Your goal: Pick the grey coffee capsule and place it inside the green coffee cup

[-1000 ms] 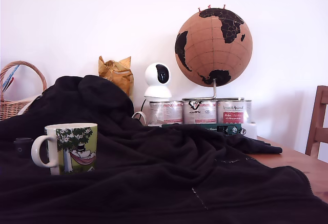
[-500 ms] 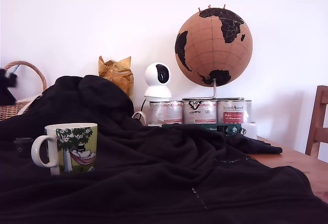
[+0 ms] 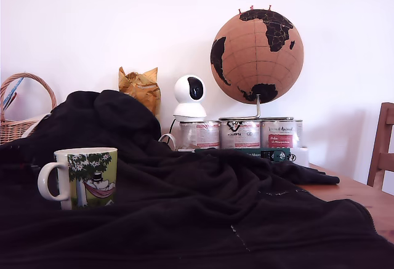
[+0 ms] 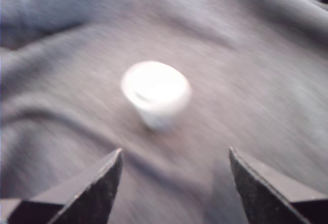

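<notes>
Remote inspection, one arm. A black blanket [image 3: 203, 207] covers nearly all of the tabletop [image 3: 360, 196], with bare wood showing only at the exterior view's right. A cork globe [image 3: 257, 56] and a row of silver tins [image 3: 240, 135] stand at the far side, well clear of the work.

The green coffee cup [image 3: 86, 176] sits upright on the blanket at the near left of the exterior view, handle pointing left and mouth unobstructed. It has not moved over the last second.

What has changed is that the dark stub seen just left of the handle a second ago is no longer distinguishable there, after a dark blur crossed by the basket [image 3: 21, 118].

The wrist view is blurred. It shows the pincer [image 4: 175, 152] released, fingers [image 4: 97, 188] spread wide and holding nothing. The grey coffee capsule [image 4: 156, 93] stands on the blanket just ahead of the tips, its top washed out pale.

I judge the approach to be under way, with the grasp not yet made.
</notes>
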